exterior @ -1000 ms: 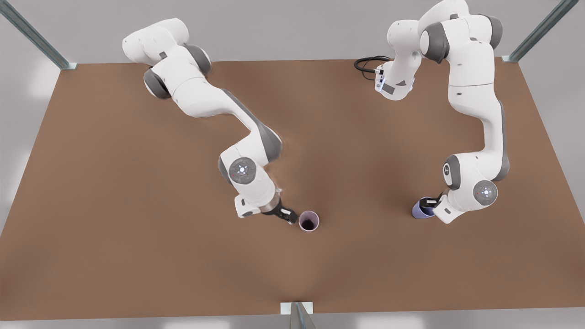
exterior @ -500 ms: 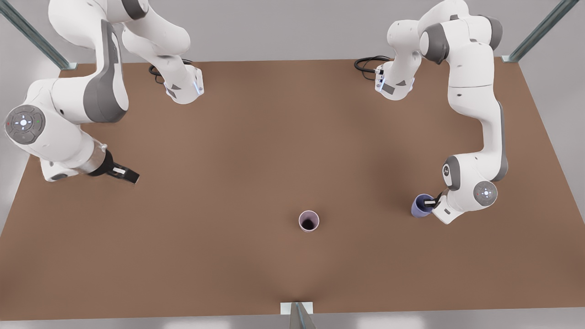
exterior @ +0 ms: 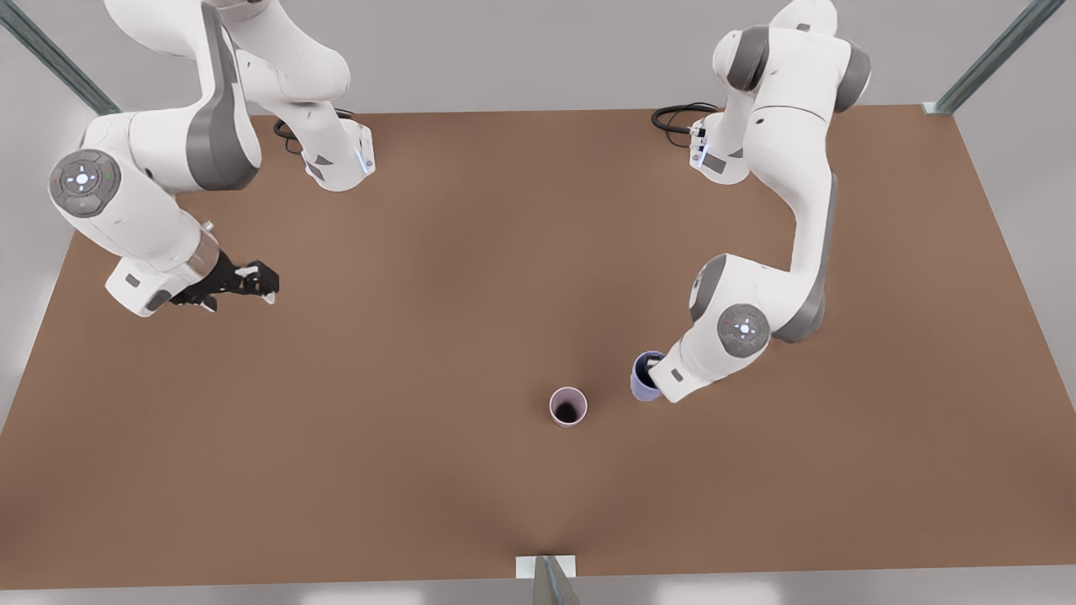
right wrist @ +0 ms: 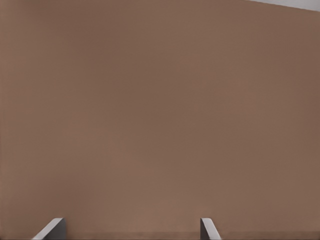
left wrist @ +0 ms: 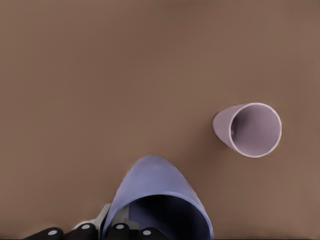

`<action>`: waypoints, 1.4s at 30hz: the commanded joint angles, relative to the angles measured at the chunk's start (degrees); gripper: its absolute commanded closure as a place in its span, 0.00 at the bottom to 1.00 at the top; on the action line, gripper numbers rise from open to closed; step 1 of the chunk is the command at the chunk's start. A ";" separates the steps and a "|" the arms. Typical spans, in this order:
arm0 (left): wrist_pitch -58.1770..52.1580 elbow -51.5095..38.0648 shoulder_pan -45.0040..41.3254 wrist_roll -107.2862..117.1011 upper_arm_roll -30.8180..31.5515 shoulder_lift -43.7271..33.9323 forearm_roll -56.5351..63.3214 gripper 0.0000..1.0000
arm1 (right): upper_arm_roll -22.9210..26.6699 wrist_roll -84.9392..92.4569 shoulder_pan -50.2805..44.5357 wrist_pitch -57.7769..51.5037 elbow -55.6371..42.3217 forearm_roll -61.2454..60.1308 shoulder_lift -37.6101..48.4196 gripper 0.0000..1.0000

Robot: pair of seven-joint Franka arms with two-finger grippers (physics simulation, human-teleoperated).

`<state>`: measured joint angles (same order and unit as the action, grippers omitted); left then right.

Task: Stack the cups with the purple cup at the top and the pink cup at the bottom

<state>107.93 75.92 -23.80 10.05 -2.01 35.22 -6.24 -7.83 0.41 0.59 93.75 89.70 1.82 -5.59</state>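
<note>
Carrying the purple cup (exterior: 645,375) clamped at its rim, the left gripper (exterior: 655,365) nears the upright pink cup (exterior: 568,407) for stacking, while the right gripper (exterior: 249,282) waits far left, fingers (right wrist: 208,229) spread.

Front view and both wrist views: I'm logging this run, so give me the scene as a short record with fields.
pink cup: upright on the table, free
purple cup: held, beside the pink cup, not yet stacked
left end effector: shut on the purple cup's rim
right end effector: open, waits over the table at the front view's left
</note>
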 commanded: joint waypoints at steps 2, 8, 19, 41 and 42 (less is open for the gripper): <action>-6.50 -2.79 -2.03 31.17 1.22 0.90 -0.09 0.79 | 0.18 -6.12 1.52 -6.91 -5.93 -0.33 -3.55 0.00; 3.08 -6.83 -6.52 37.14 1.57 4.06 -0.97 0.79 | -0.08 -13.24 1.43 -6.91 -6.46 -0.42 -3.63 0.00; 3.43 -16.50 -6.69 40.48 0.96 10.39 -2.55 0.79 | -0.17 -12.54 1.52 -6.56 -6.46 -0.33 -3.72 0.00; 7.12 -15.89 -6.26 40.66 0.96 13.38 -5.98 0.79 | -0.08 -12.28 1.61 -6.56 -6.46 -0.33 -3.72 0.00; 7.73 -15.89 -6.26 40.75 0.96 13.38 -5.98 0.79 | -0.08 -12.28 1.61 -6.56 -6.46 -0.33 -3.72 0.00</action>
<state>114.49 60.06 -30.06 46.59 -1.06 48.65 -11.99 -7.89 -10.75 2.20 87.21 83.26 1.52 -9.38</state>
